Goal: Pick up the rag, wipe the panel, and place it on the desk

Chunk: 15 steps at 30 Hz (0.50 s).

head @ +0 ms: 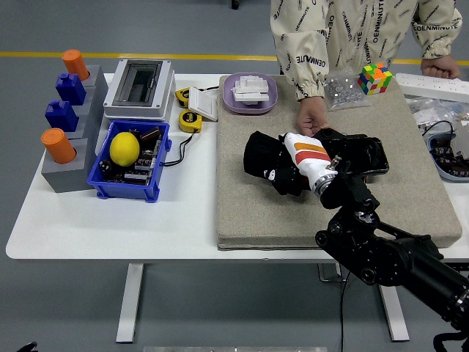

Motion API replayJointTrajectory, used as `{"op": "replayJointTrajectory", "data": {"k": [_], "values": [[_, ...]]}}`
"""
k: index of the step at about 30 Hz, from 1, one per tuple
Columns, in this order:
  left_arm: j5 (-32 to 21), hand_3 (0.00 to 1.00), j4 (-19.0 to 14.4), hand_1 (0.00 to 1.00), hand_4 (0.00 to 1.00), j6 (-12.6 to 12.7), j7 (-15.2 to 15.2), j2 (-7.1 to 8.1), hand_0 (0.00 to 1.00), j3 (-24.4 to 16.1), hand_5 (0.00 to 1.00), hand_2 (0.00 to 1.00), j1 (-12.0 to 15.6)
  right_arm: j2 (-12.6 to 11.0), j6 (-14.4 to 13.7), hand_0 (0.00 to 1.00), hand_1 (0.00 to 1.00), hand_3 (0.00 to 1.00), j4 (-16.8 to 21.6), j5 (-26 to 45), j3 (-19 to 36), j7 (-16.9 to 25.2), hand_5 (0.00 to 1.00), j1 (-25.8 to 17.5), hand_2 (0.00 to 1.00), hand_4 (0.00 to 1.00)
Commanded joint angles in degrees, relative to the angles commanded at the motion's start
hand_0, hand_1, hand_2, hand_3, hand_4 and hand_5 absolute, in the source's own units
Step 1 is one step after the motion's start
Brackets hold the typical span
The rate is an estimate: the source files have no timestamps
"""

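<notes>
A black rag (261,156) is bunched on the grey mat (249,213), left of a glossy black panel (361,155). My right hand (286,177), with its white and orange wrist, comes in from the lower right and is shut on the rag, just off the panel's left end. A person stands at the far side, and one of their hands (311,120) rests at the panel's far left corner. My left arm does not show.
On the left are a blue bin (124,192) with a lemon (124,148), a grey electrical box (138,89) and a grey block stand (69,158). A purple tray (250,94), a Rubik's cube (374,78) and a bag of screws (343,91) line the mat's far edge.
</notes>
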Motion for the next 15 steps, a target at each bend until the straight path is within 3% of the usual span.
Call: {"op": "replayJointTrajectory", "data": {"k": [4, 15], "values": [[0.1, 0.562, 0.0, 0.640, 0.627, 0.0, 0.0, 0.02, 0.612, -0.1, 0.439, 0.655, 0.1, -0.2, 0.0, 0.319, 0.444, 0.514, -0.2, -0.1, 0.7, 0.0, 0.263, -0.2, 0.492, 0.871], [0.1, 0.562, 0.0, 0.640, 0.627, 0.0, 0.0, -0.06, 0.612, -0.4, 0.438, 0.654, 0.3, -5.4, 0.5, 0.321, 0.444, 0.514, -0.4, -0.7, 4.0, -0.2, 0.263, -1.8, 0.492, 0.871]]}}
